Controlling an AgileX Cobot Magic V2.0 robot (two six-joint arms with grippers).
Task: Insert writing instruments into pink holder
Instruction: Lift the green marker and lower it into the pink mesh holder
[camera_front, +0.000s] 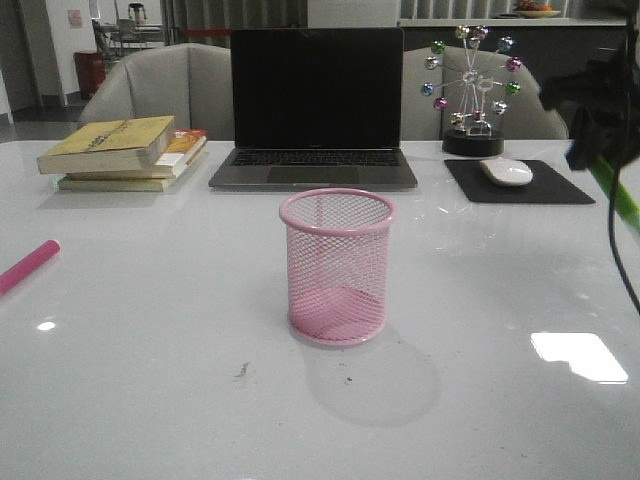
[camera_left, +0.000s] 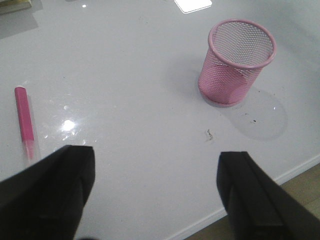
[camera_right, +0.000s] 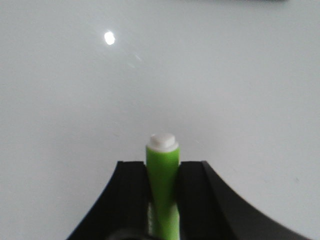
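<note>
We hold the lime green marker pen with the whitish end (camera_right: 162, 192) in the right gripper (camera_right: 162, 172), whose jaws are closed on its barrel, the whitish end poking out past the fingertips. In the front view that arm hangs above the bench (camera_front: 150, 390) at the right edge, and the pen's long axis slants down towards 5 o'clock, so it is tilted, not plumb.

The pink wire-mesh cylindrical holder (camera_front: 337, 266) stands upright and empty at the bench's middle, lying towards 8 o'clock from the held pen and well apart from it. We judge the coming move must carry the pen that way and stand it upright over the rim.

The left gripper (camera_left: 155, 192) has its jaws spread wide and empty. The magenta pink marker pen (camera_left: 24, 120) lies flat near it, far nearer this arm than the right.
</note>
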